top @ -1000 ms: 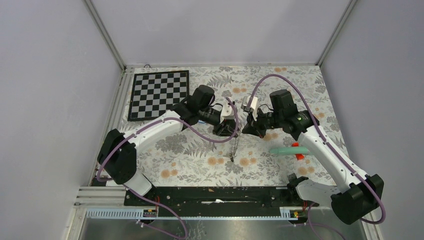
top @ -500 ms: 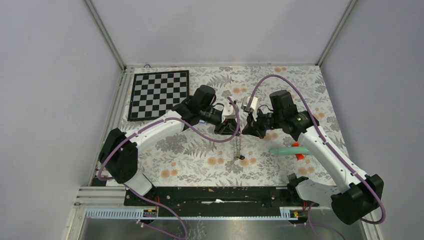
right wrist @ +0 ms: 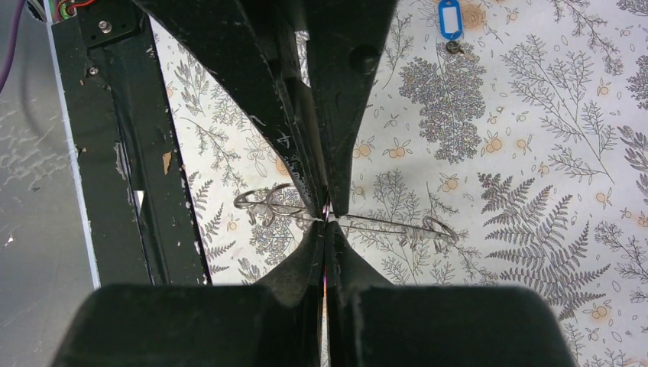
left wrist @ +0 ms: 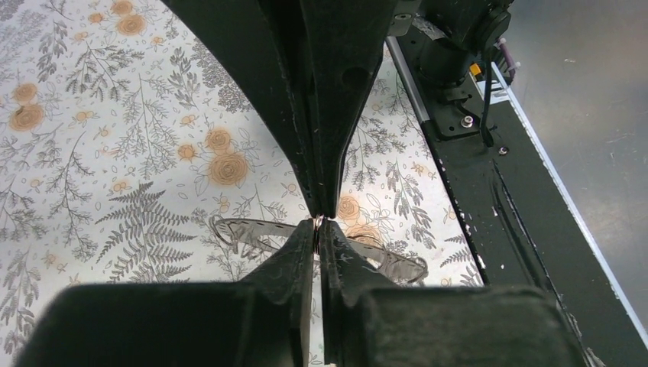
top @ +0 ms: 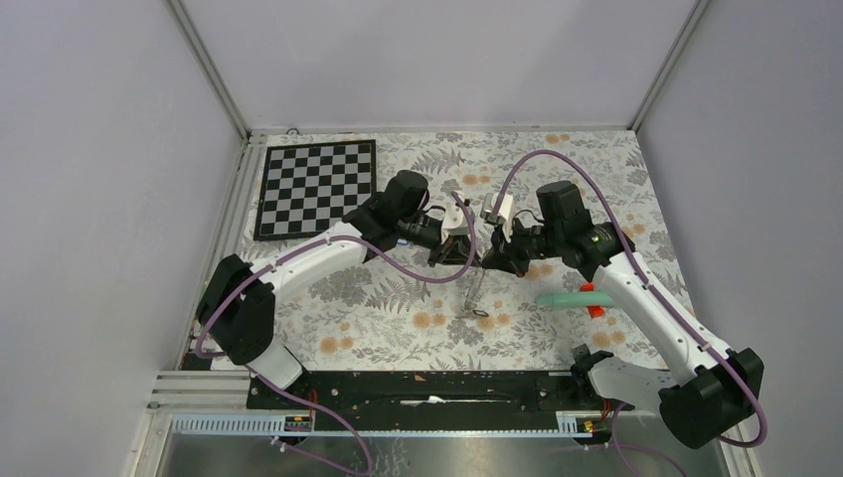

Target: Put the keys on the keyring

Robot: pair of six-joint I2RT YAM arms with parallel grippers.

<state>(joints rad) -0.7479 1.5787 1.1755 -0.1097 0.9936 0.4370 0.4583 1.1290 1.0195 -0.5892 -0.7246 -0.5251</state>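
Observation:
My left gripper (top: pixel 465 256) and right gripper (top: pixel 487 256) meet tip to tip above the middle of the floral mat. Both are shut on the keyring (top: pixel 475 293), a thin grey hoop that hangs edge-on below them. In the left wrist view my left gripper (left wrist: pixel 317 225) pinches the keyring's (left wrist: pixel 252 229) rim. In the right wrist view my right gripper (right wrist: pixel 327 222) pinches the keyring (right wrist: pixel 397 224) from the other side. The blue-tagged key (right wrist: pixel 449 19) lies loose on the mat. A small dark loop (top: pixel 481 315) shows at the hoop's lower end; I cannot tell whether it is the black key.
A chequered board (top: pixel 316 187) lies at the back left. A teal stick (top: pixel 567 297) with a red piece (top: pixel 595 311) lies right of the grippers. A black rail (top: pixel 427 388) runs along the near edge. Grey walls close in three sides.
The hanging lower end of the keyring has swung from left to right. My left gripper has closed from partly open and my right gripper stays shut, both at nearly the same spot.

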